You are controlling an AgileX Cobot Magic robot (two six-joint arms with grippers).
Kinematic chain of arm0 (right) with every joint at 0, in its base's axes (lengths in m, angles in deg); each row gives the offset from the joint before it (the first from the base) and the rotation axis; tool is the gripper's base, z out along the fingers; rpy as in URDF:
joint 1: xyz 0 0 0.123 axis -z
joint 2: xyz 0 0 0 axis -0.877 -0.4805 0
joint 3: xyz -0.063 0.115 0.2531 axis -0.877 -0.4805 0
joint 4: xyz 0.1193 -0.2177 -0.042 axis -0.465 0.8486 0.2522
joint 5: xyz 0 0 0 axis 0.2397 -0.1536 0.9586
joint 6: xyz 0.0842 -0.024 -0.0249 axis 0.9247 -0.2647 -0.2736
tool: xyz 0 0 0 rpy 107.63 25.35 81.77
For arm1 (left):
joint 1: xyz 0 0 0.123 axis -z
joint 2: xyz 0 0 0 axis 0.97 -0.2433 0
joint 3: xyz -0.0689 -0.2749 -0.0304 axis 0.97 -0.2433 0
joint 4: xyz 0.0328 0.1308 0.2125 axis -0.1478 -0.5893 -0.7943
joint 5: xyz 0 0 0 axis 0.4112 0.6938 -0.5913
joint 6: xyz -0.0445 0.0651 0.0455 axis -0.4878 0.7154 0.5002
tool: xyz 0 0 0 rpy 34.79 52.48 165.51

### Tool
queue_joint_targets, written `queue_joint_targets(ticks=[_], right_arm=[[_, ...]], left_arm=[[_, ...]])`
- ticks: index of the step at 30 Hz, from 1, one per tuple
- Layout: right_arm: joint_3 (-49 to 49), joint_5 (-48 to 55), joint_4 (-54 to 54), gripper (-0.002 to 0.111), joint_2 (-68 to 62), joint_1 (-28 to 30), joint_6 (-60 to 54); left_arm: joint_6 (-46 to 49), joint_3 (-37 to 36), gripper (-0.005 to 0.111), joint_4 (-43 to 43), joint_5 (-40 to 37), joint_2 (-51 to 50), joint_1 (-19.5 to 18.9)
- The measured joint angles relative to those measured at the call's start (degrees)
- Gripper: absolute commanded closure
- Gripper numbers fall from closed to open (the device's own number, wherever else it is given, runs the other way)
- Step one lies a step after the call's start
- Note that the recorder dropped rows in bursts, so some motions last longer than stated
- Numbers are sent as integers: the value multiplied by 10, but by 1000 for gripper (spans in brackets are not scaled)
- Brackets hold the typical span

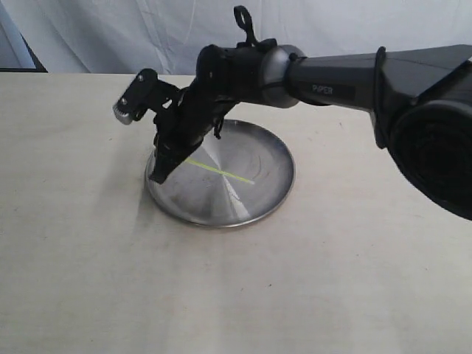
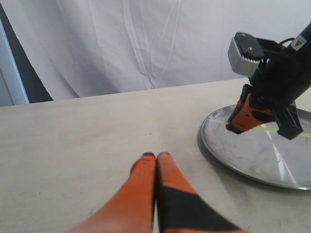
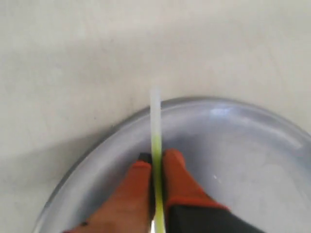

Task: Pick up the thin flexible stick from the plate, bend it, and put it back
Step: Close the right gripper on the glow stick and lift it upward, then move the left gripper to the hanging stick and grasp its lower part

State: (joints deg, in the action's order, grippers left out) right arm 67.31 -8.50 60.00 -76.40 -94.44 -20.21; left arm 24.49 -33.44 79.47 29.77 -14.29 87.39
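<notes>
The thin flexible stick (image 1: 221, 172) is a straight yellow-green rod lying across the shiny round steel plate (image 1: 273, 158). My right gripper (image 1: 158, 175) reaches across to the plate's left part and is shut on one end of the stick. The right wrist view shows the stick (image 3: 155, 121) pinched between the orange fingers (image 3: 177, 167), its pale tip reaching past the plate rim (image 3: 233, 109). I cannot tell whether the stick is lifted off the plate. My left gripper (image 2: 156, 155) is shut on nothing, well above the bare table left of the plate (image 2: 243, 155). It is out of the exterior view.
The plate stands on a pale table (image 1: 88, 243). A white cloth (image 1: 110, 29) hangs behind it. The right arm's black body (image 1: 354, 81) stretches over the table's right side above the plate.
</notes>
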Motion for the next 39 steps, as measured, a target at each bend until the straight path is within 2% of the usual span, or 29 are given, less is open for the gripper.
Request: queue_joint_targets(ticks=[10, 16, 19, 21, 25, 29, 33, 36, 37, 39], right_arm=[[-1, -5, -92, 109, 78, 0, 128], [-41, -6, -150, 109, 142, 0, 165], [-80, -7, -197, 109, 178, 0, 168], [-114, -7, -229, 109, 201, 0, 168], [-182, -23, -283, 109, 248, 0, 154], [-245, -44, -328, 109, 287, 0, 126], [-287, -64, -384, 109, 322, 0, 86], [-297, -65, -424, 109, 337, 0, 57], [-299, -64, -441, 109, 340, 0, 47], [-300, -63, -476, 109, 341, 0, 25]], left_arm=[[0, 0, 107, 0, 0, 0, 0], [0, 0, 107, -7, 0, 0, 0], [0, -1, 107, -46, 28, 0, 0], [-16, -1, 107, -28, 78, 0, 0], [-103, -1, 107, 86, 188, 0, 0], [-231, -1, 107, 203, 275, 0, 0], [-324, -1, 107, 249, 321, 0, 0], [-366, -1, 107, 259, 313, 1, 0], [-396, 0, 107, 261, 291, 1, 0], [-446, 14, 107, 254, 195, 1, 0]])
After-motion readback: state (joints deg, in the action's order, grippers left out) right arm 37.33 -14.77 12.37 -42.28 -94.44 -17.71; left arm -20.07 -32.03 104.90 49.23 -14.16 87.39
